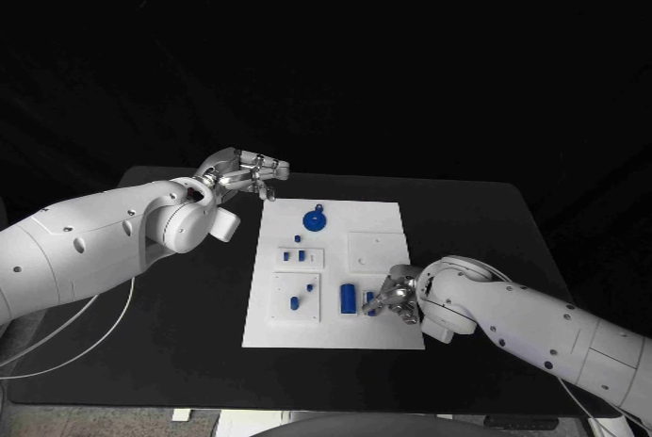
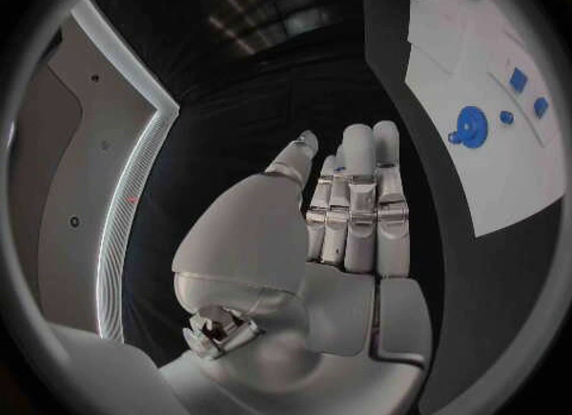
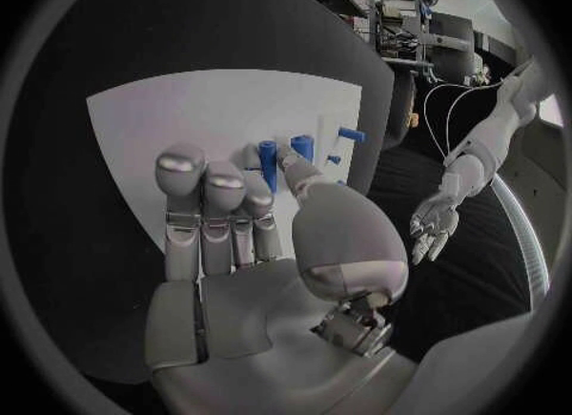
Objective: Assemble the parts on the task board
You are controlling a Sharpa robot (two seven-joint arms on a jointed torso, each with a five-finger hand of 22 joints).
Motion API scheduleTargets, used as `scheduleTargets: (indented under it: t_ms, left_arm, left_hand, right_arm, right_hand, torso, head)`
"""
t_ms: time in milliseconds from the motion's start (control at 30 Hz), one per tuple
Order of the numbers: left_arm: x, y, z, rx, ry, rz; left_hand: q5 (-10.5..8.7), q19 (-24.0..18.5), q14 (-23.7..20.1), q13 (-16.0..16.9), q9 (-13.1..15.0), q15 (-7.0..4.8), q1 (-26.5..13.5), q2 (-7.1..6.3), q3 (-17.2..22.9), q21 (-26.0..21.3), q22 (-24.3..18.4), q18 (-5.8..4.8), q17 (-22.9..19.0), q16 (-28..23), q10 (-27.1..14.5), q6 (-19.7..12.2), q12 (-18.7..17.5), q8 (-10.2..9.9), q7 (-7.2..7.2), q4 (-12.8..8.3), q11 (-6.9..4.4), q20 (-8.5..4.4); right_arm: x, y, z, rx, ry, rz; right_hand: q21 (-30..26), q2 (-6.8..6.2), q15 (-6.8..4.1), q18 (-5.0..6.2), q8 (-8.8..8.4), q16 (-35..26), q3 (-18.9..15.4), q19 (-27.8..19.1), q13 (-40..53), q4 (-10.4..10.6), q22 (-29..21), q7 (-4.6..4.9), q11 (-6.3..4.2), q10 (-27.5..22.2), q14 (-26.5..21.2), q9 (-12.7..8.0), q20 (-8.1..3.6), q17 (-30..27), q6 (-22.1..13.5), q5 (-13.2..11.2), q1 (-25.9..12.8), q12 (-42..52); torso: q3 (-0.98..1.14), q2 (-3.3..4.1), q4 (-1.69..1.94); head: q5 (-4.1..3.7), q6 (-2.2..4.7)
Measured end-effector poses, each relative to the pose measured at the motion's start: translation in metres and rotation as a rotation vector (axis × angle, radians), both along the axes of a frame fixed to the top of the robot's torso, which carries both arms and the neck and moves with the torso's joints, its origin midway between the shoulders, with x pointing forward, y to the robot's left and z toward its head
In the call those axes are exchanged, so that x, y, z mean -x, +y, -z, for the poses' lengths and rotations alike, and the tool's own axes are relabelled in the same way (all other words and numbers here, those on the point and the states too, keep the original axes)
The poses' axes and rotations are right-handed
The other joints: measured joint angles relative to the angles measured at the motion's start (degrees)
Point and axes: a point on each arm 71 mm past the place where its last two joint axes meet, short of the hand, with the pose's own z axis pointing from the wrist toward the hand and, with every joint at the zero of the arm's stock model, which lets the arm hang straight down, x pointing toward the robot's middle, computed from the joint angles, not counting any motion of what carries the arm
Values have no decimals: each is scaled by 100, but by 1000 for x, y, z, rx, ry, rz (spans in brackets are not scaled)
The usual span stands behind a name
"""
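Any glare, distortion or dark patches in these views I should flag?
Head view: the task board is bright but readable against the black table; the background is dark. Left wrist view: fisheye bends the board's edges; left hand is evenly lit. Right wrist view: same bending; right hand is sharp.

A: Any legible text, labels, brand marks or numbers to log for this moment?

B: None. The flat white rectangular task board [image 1: 333, 272] carries only raised square outlines and small blue plastic parts [image 1: 350, 298]; no printing can be read on it in the head view or either wrist view.

A: The arms and hands?

B: The white shells and silver fingers show no readable marking. Past the right hand [image 3: 256, 234], the far equipment at the table's edge is too small and blurred to read anything.

A: Entry: no legible text.
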Motion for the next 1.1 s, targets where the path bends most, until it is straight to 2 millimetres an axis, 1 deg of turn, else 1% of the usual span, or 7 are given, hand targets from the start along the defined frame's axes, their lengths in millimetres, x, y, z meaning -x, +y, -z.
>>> scheduleTargets:
  t_ms: [67, 167, 500, 567, 667, 767, 1100]
  left_arm:
    - [0, 0, 0, 0, 0, 0]
    - [0, 0, 0, 0, 0, 0]
    - [0, 0, 1, 0, 2, 0]
    - [0, 0, 1, -1, 2, 1]
    - [0, 0, 1, -1, 3, 1]
    - [0, 0, 1, -1, 3, 1]
    - [0, 0, 1, -2, 5, 1]
  left_hand:
    - [0, 0, 0, 0, 0, 0, 0, 0, -12, 0, 0, 0, 0, 0, 0, 0, 0, 0, 0, 12, 0, 0]
    - [0, 0, 0, 0, 0, 0, 0, 0, -20, 0, 0, 0, 0, 0, 0, 0, 0, 0, 0, 20, 0, 0]
    - [0, 0, 0, 0, 0, 0, 0, 0, -20, 0, -8, 0, 0, 0, 0, -15, 0, 0, -15, 20, 0, 0]
    - [0, 0, 0, 0, 0, 0, 0, 0, -20, 0, -8, 0, 0, 0, 0, -15, 0, 0, -15, 20, 0, 0]
    - [0, 0, 0, 0, 0, 0, 0, 0, -20, 0, -8, 0, 0, 0, 0, -15, 0, 0, -15, 20, 0, 0]
    - [0, 0, 0, 0, 0, 0, 0, 0, -20, 0, -8, 0, 0, 0, 0, -15, 0, 0, -15, 20, 0, 0]
    - [0, 0, 0, 0, 0, 0, 0, 0, -20, 0, -8, 0, 0, 0, 0, -14, 0, 0, -14, 19, -1, 0]
  right_arm:
    - [0, 0, 0, 0, -2, 3]
    - [-1, -1, 0, -1, -5, 8]
    - [-2, -2, 0, -7, -13, 22]
    - [-2, -2, 0, -9, -14, 24]
    - [-2, -2, 0, -11, -15, 26]
    - [-2, -2, 0, -12, -16, 28]
    - [-3, -3, 0, -14, -22, 35]
  right_hand:
    - [0, -37, 0, 0, 0, 0, -108, 0, -7, 89, 0, 0, 0, 0, 0, -6, 0, 0, 0, -319, -78, -4]
    - [-23, -83, 0, 0, 0, 0, -363, 0, -23, 235, -7, 0, -4, -3, 0, -13, 0, 0, 0, -469, -178, -27]
    - [-45, -223, 0, 0, 0, -24, -777, 0, -53, 586, -7, 81, 17, -65, 0, -21, 0, 32, -82, -626, -187, -48]
    - [-45, -232, 0, 0, 0, -24, -774, 0, -53, 583, -7, 81, 17, -65, 0, -21, 0, 40, -82, -626, -174, -48]
    - [-46, -115, 0, 0, 0, -24, -597, 0, -53, 442, -7, 81, 17, -64, 0, -22, 0, 43, -82, -608, 4, -48]
    - [-46, -103, 0, 0, 0, -30, -417, 0, -53, 262, -5, 81, 18, -64, 0, -47, 0, 47, -82, -492, -3, -48]
    - [-45, -42, 0, 0, 0, -45, -207, 0, -60, 52, -3, 81, 18, -64, 0, -58, 0, 55, -82, -246, 12, -48]
  torso:
    - [0, 1, 0]
    - [-1, 1, -1]
    - [0, -2, -3]
    - [1, -3, -3]
    - [1, -3, -3]
    - [1, -3, -3]
    - [2, -4, -2]
  head:
    - [3, -1]
    - [5, -2]
    - [7, -14]
    - [7, -16]
    - [7, -19]
    - [7, -21]
    - [9, -16]
